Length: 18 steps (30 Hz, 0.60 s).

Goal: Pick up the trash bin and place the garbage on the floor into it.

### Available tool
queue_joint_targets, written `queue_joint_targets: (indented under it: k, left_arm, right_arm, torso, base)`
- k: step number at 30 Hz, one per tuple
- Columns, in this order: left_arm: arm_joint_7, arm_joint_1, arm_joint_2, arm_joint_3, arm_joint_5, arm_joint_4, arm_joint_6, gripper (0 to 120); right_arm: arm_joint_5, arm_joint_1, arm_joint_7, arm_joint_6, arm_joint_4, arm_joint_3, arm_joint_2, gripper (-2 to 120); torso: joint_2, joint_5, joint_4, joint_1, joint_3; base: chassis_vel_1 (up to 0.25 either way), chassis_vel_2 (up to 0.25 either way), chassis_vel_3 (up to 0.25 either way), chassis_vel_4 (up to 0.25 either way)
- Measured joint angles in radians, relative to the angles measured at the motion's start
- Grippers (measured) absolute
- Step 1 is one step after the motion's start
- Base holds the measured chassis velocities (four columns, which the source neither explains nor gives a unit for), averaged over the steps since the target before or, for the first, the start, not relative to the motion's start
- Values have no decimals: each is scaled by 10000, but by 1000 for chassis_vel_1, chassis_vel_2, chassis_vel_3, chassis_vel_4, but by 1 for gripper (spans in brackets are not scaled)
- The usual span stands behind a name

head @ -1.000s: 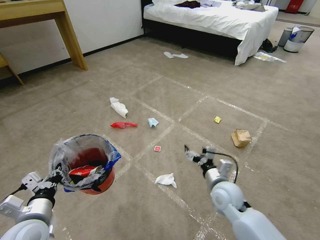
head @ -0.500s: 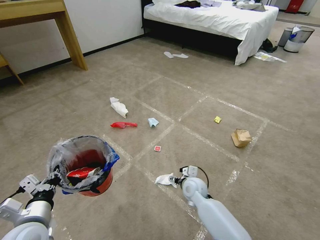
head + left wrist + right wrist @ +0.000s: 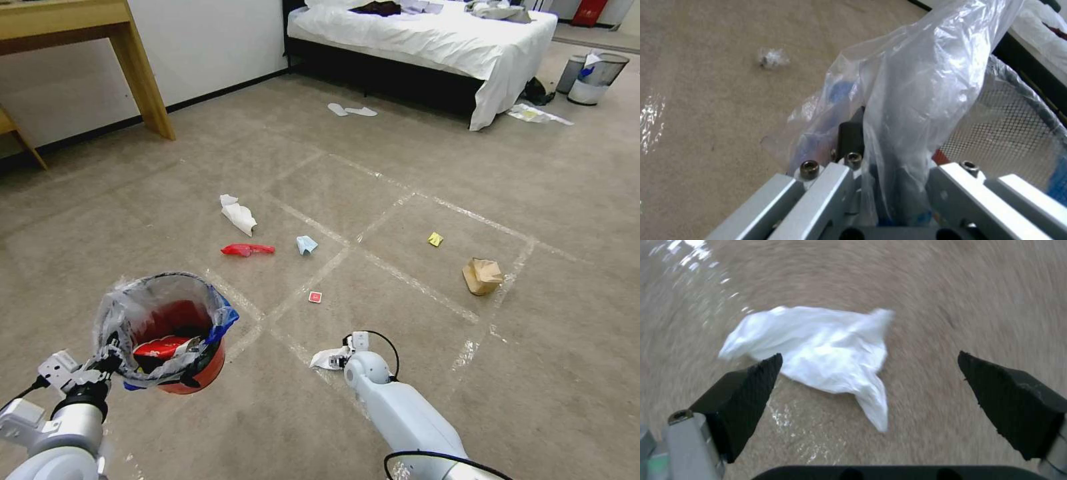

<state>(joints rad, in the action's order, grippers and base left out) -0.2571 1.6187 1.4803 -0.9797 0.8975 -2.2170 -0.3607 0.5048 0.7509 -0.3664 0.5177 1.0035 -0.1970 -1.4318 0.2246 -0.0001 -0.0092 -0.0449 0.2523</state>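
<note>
Right gripper (image 3: 869,386) is down low over the beige taped carpet floor (image 3: 413,173), its two black pads spread wide with the crumpled white tissue (image 3: 818,350) lying between and just ahead of them, not yet touched. My left gripper (image 3: 107,363) is clamped on the near rim of the small round red trash bin (image 3: 193,373) with its crinkled clear liner, holding it off the floor at near left; some red and white litter already sits inside. I judge the step to be the grab on this tissue: I need to sink the last bit, centre the pads over the bulk of the paper, and close. Room is generous here, with open carpet all around and the bin well apart to the left. Other garbage waits farther out: a tiny red card (image 3: 315,297), a brown paper bag (image 3: 482,276).
</note>
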Motion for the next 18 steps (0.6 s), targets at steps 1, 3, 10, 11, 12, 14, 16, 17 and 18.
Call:
queue_joint_targets:
  k: [1, 3, 10, 11, 12, 14, 16, 17, 18]
  left_arm:
    - [0, 0, 0, 0, 0, 0, 0, 4]
    - [-5, -9, 18, -28, -2, -9, 32, 4]
    - [33, 1, 57, -46, -24, 80, 117, 4]
    - [33, 1, 57, -46, -24, 80, 117, 4]
    - [35, -7, 57, -46, -34, 109, 122, 4]
    - [33, -32, 48, -31, -36, 117, 121, 4]
    - [24, -50, 41, -24, -32, 117, 122, 4]
    - [5, -75, 26, -17, -23, 117, 122, 4]
    - [-5, -91, 12, -11, -20, 119, 120, 4]
  right_arm:
    - [0, 0, 0, 0, 0, 0, 0, 100]
    - [-221, -140, -3, 365, -16, -721, 133, 100]
    - [-301, -397, -47, 206, -798, -984, -97, 100]
    - [-301, -397, -47, 206, -798, -984, -97, 100]
    - [-319, -462, 11, 118, -998, -953, -170, 100]
    - [-354, -565, 113, 22, -1290, -873, -304, 100]
    - [-399, -600, 155, -22, -1413, -838, -357, 99]
    - [-517, -682, 238, -124, -1716, -769, -481, 99]
    - [-594, -737, 316, -230, -1948, -734, -557, 96]
  torso:
    - [0, 0, 0, 0, 0]
    - [0, 0, 0, 0, 0]
    - [0, 0, 0, 0, -1]
    - [0, 0, 0, 0, -1]
    - [0, -1, 0, 0, 0]
    - [0, 0, 0, 0, -1]
    - [0, 0, 0, 0, -1]
    - [0, 0, 0, 0, -1]
    - [0, 0, 0, 0, -1]
  base:
    - [0, 0, 0, 0]
    - [0, 0, 0, 0]
    - [0, 0, 0, 0]
    - [0, 0, 0, 0]
    - [0, 0, 0, 0]
    - [0, 0, 0, 0]
    - [0, 0, 0, 0]
    - [0, 0, 0, 0]
    - [0, 0, 0, 0]
